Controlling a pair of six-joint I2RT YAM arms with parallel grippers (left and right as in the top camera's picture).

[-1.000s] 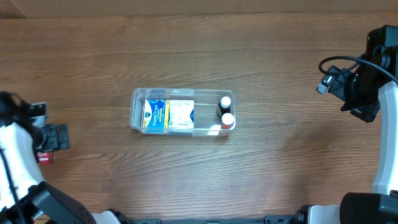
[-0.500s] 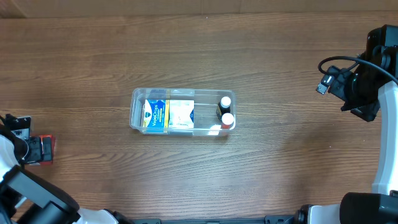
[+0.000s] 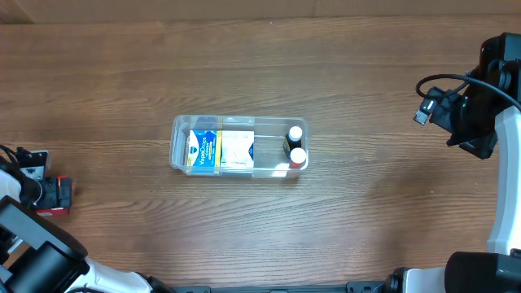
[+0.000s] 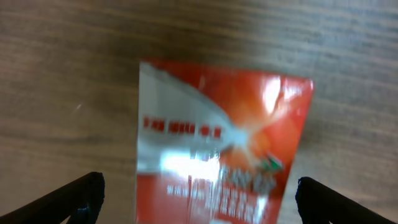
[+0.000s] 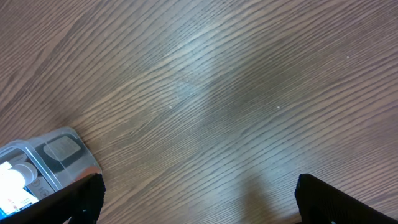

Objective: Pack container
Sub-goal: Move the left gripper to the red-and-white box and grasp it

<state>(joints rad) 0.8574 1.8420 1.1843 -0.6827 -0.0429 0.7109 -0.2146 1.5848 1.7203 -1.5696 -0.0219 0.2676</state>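
Note:
The clear plastic container (image 3: 179, 142) sits mid-table and holds a blue and yellow box (image 3: 201, 150), a white box (image 3: 237, 149) and two small bottles (image 3: 295, 146) with white caps. Its corner also shows in the right wrist view (image 5: 43, 158). A red and white box (image 4: 217, 149) lies flat on the table at the far left edge (image 3: 57, 210). My left gripper (image 4: 196, 199) hangs directly over it, open, with a finger on each side and a gap to the box. My right gripper (image 5: 196, 199) is open and empty, held high at the far right.
The wooden table (image 3: 366, 212) is bare wood around the container. The left arm (image 3: 24, 236) fills the lower left corner. The right arm and its cable (image 3: 472, 106) occupy the right edge.
My left gripper has swung left and down from beside the red box to a place over it. The right arm and the container have not moved.

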